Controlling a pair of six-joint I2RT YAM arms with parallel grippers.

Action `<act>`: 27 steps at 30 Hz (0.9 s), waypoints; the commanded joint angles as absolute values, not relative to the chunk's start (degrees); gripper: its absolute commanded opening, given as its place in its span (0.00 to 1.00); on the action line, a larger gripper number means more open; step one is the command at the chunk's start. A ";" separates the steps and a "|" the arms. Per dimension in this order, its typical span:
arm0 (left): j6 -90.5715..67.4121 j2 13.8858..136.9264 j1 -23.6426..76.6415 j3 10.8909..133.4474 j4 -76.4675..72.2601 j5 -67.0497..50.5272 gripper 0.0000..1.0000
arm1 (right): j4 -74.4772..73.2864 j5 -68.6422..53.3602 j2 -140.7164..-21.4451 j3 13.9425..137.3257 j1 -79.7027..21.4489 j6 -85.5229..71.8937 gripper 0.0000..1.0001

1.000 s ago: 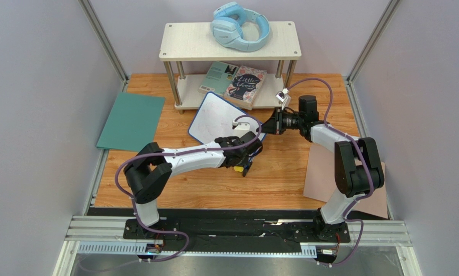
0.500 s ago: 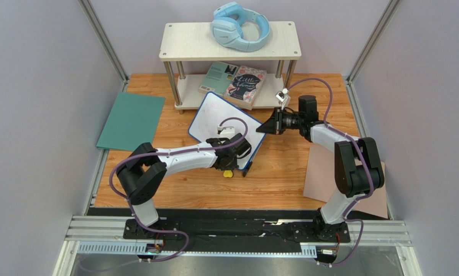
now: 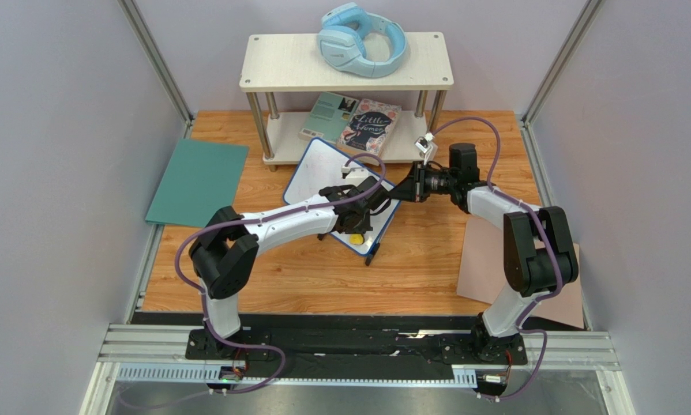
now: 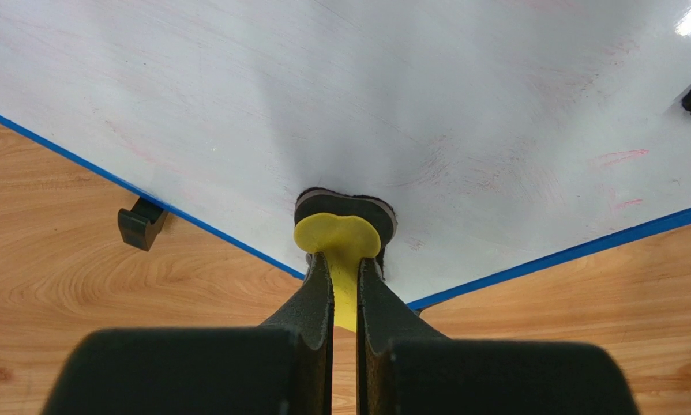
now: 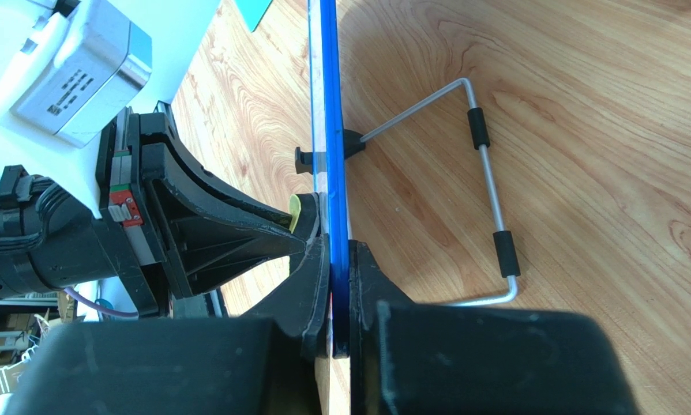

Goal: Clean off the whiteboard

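My L pincer (image 4: pixel 344 275) is clamped tight on the yellow grip of an eraser (image 4: pixel 339 235) — its dark pad is pressed flat vs the whiteboard (image 4: pixel 366 104), near a corner w/ faint pink smears. My R pincer (image 5: pixel 336 259) pinches the board's blue rim edge-on — jaws nearly closed. Board stands tilted on the wooden table (image 3: pixel 427 259), just in front of the shelf (image 3: pixel 271 65), wire stand (image 5: pixel 488 181) behind.

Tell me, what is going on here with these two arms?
The right gripper is shut on the blue edge of the whiteboard and steadies it. The left gripper holds an eraser with a yellow handle and presses its pad on the board's face, near a corner. Faint pink marks show there, so the erasing is not finished.
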State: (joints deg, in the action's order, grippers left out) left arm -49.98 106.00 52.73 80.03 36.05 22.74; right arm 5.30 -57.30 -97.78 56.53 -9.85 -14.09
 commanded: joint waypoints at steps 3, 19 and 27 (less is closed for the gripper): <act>-51.50 109.34 50.54 78.67 31.82 17.51 0.00 | 2.20 -49.04 -99.23 56.25 -11.07 -8.09 0.00; -63.03 104.06 52.47 64.58 29.97 14.06 0.00 | 2.29 -49.13 -99.41 56.43 -11.07 -8.17 0.00; -52.39 106.61 53.96 79.88 33.57 20.82 0.00 | 2.20 -49.04 -99.49 56.43 -11.08 -8.17 0.00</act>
State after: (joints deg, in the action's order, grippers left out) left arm -57.87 104.40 53.49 71.92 36.53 17.52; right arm 5.34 -57.76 -97.84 56.69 -9.85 -13.67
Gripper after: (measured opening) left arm 0.032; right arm 0.056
